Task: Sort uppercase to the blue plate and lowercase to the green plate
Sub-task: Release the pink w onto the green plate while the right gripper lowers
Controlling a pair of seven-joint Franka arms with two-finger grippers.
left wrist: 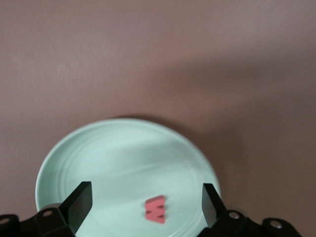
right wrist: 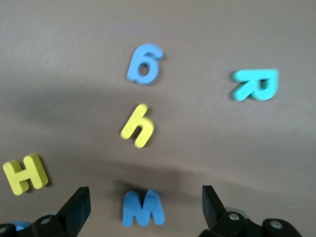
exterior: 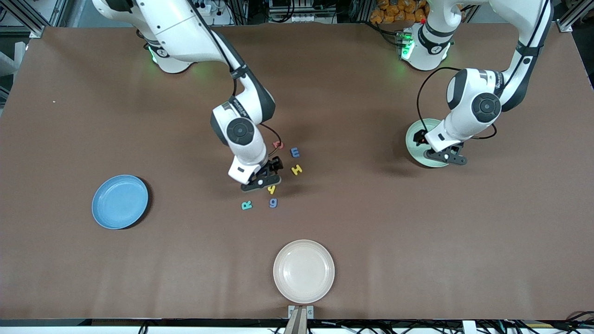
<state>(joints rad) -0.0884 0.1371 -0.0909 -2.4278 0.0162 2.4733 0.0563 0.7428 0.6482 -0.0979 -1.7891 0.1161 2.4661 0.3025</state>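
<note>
The left arm bends down from its base, its left gripper point(left wrist: 143, 202) hovering over the round pale mint-green plate point(exterior: 414, 139) with fingers spread wide and nothing held — the small red foam w point(left wrist: 156, 209) lies flat in that plate beneath it. The right arm reaches to the table's middle, wrist tipped downward; the right gripper point(right wrist: 143, 205) hangs low over the blue foam W point(right wrist: 142, 208), fingers spread on either side, not touching. Near it lie the yellow H point(exterior: 296, 170), yellow y point(exterior: 272, 189), blue g point(exterior: 273, 202) and teal R point(exterior: 247, 205) — the round sky-blue plate point(exterior: 119, 202) sits well apart, toward the right arm's end
</note>
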